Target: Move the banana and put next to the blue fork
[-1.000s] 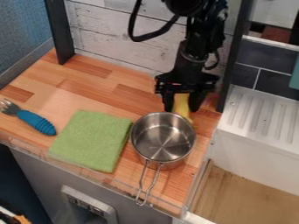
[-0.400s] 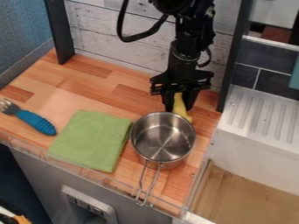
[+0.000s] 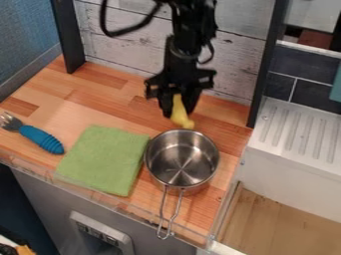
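My gripper (image 3: 178, 109) hangs over the back of the wooden counter, behind the metal pot. It is shut on the yellow banana (image 3: 180, 114), whose lower end points down toward the pot's back rim. The banana's upper part is hidden between the fingers. At the far left of the counter lies the blue fork (image 3: 41, 139), its metal tines toward the left edge and its ribbed blue handle toward the green cloth.
A steel pot (image 3: 182, 158) stands at the front right with its wire handle toward the front edge. Left of it lies a green cloth (image 3: 104, 159). A white sink (image 3: 296, 144) adjoins on the right; a whitewashed plank wall (image 3: 126, 40) rises behind.
My gripper has moved left with the banana, which has come away from behind the pot's right side. The pot has shifted slightly left and toward the front.
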You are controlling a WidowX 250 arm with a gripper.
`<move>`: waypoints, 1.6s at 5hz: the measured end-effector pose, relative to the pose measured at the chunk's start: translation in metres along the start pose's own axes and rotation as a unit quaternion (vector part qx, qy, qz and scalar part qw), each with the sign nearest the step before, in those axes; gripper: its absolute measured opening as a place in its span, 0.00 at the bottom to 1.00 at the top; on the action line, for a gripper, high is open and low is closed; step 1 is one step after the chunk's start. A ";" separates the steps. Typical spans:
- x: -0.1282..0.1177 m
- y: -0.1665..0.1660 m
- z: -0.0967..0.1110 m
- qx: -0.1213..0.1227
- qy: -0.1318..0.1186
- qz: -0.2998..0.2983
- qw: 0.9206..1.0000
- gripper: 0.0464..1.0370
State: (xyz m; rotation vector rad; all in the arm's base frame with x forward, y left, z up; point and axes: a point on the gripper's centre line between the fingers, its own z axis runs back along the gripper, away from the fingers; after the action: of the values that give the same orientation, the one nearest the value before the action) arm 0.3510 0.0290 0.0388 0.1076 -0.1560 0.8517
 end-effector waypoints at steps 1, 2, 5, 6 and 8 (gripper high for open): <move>0.016 0.019 0.017 0.000 -0.018 0.040 0.999 0.43; 0.032 0.042 0.026 -0.003 -0.036 0.084 0.996 0.43; 0.076 0.129 0.016 0.046 -0.054 0.217 0.973 0.43; 0.079 0.153 -0.001 0.062 -0.035 0.249 0.966 0.43; 0.070 0.197 -0.024 0.086 -0.020 0.290 0.953 0.43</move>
State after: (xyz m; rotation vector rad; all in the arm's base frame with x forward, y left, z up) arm 0.2498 0.2138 0.0337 0.2501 -0.1525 1.4525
